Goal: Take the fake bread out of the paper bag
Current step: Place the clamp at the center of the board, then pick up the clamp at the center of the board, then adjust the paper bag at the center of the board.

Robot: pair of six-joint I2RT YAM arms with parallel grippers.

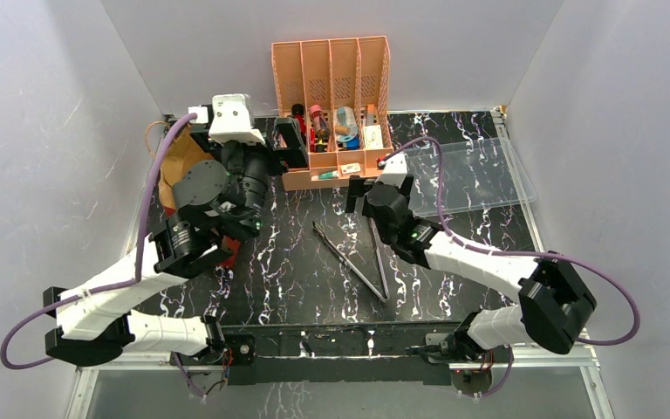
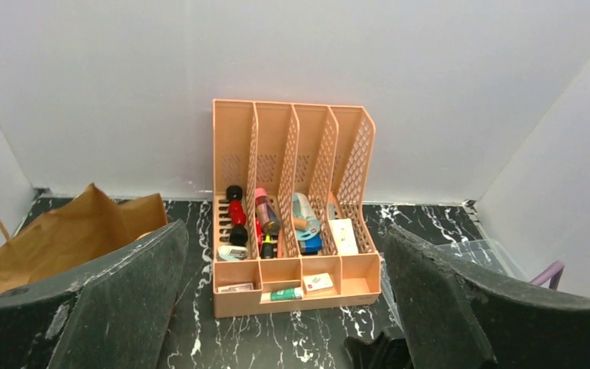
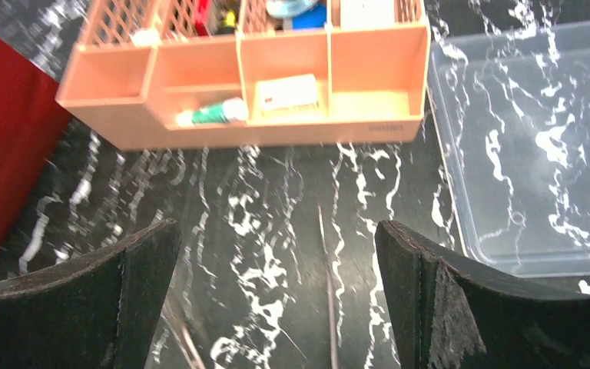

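- Bread is in none of the three views. The fake bread is most likely hidden inside the paper bag, which lies slumped at the left rear of the counter.
- The bag's brown upper part points toward the back corner. Its red lower part faces the middle of the counter.
- The left arm reaches over the bag, probably because that arm is nearest to it. The left pincer has its jaws spread wide with nothing between them.
- Its wrist camera looks past the bag's crumpled brown edge toward the pink organizer, so the pincer is not aimed into the bag.
- The right pincer hangs above bare counter just in front of the organizer, jaws apart and empty. It is near the clear tray, a likely drop-off spot.
- A thin V-shaped metal tool lies flat mid-counter, untouched and apart from both pincers.
- The emptying looks barely begun. The left pincer would need to turn back toward the bag's opening, which these views hide.
- The soft paper may crumple or slide when entered, and the right arm is not placed to steady it.
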